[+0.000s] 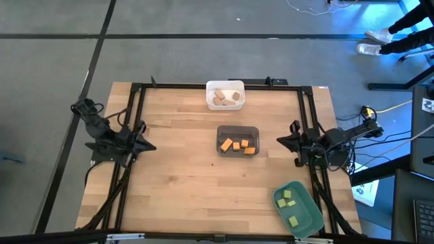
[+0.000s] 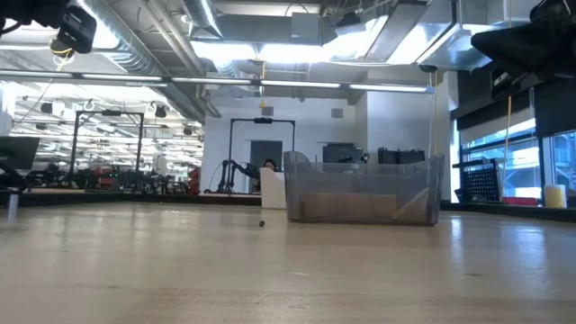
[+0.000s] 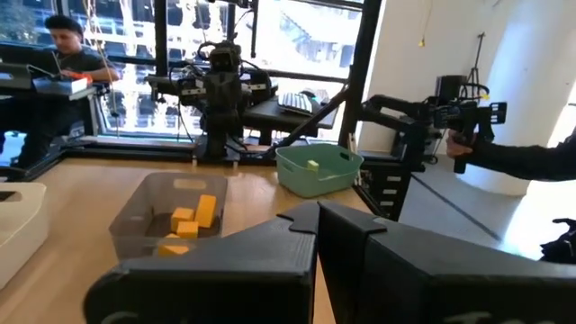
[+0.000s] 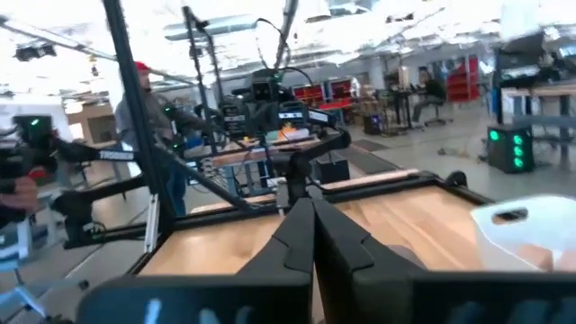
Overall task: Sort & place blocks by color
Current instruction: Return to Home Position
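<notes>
Several orange blocks [image 1: 238,145] lie in the dark grey bin [image 1: 237,131] at the table's middle. Tan wooden blocks [image 1: 224,97] lie in the white bin [image 1: 225,85] at the far edge. Light green blocks [image 1: 290,202] lie in the green bin [image 1: 308,218] at the near right corner. My left gripper [image 1: 150,144] is shut and holds nothing, drawn back at the table's left side. My right gripper [image 1: 280,140] is shut and holds nothing, drawn back at the right side. In the left wrist view the orange blocks [image 3: 193,219] and the green bin [image 3: 317,167] show beyond the shut fingers [image 3: 317,236].
A black frame [image 1: 217,86] runs around the tabletop. The bare wood between the bins and both arms is free. A person sits at a desk beyond the table in the left wrist view [image 3: 63,45]; another stands in the right wrist view [image 4: 148,117].
</notes>
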You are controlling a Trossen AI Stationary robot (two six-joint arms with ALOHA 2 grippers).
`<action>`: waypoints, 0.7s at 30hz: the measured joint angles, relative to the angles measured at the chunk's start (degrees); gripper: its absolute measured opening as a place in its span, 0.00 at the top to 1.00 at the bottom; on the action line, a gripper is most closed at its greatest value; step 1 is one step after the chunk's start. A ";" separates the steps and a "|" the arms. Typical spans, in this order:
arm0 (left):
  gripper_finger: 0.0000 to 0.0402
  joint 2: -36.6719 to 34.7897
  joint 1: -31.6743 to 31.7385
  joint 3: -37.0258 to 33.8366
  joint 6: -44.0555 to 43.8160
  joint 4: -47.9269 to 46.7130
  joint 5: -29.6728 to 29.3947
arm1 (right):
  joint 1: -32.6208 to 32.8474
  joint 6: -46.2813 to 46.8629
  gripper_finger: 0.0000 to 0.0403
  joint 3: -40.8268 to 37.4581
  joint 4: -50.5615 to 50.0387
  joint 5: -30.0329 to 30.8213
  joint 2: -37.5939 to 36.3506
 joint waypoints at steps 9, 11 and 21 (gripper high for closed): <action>1.00 0.02 0.02 -3.96 0.74 0.79 -0.04 | 0.00 -5.25 1.00 -0.75 1.19 -1.66 0.00; 1.00 0.00 0.02 -5.14 0.75 2.05 -0.46 | 0.00 -5.27 1.00 -0.75 1.16 -1.67 0.00; 1.00 0.00 0.04 -12.62 6.86 13.41 0.09 | 0.00 -5.27 1.00 -0.75 1.06 -1.67 0.00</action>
